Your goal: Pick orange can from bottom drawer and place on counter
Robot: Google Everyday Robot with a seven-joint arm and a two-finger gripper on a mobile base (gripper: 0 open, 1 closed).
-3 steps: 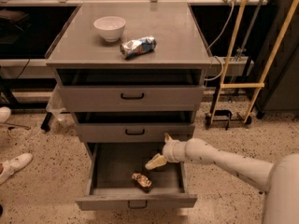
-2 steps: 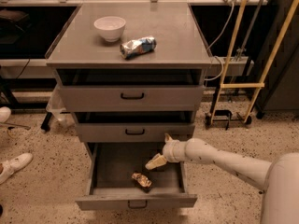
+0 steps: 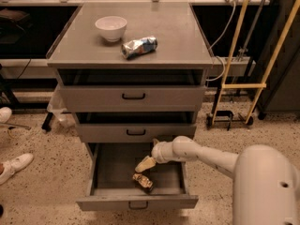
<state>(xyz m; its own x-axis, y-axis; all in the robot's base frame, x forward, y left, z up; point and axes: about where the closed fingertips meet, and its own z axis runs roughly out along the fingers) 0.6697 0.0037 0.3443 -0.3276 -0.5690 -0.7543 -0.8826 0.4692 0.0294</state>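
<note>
The bottom drawer (image 3: pixel 137 203) of the grey cabinet is pulled open. The orange can (image 3: pixel 143 182), small and dented, lies on its side on the drawer floor near the front. My gripper (image 3: pixel 145 164) hangs inside the drawer just above and behind the can, apart from it, with my white arm reaching in from the right. The counter (image 3: pixel 178 36) is the flat grey cabinet top above.
A white bowl (image 3: pixel 111 28) and a dented silver-and-blue can (image 3: pixel 139 47) sit on the counter. Two shallower drawers (image 3: pixel 133 97) above stand slightly open. A yellow-framed cart (image 3: pixel 243 86) stands to the right. A white shoe (image 3: pixel 14 165) lies on the floor at left.
The gripper has moved slightly lower and closer to the orange can; the can and drawer have not moved.
</note>
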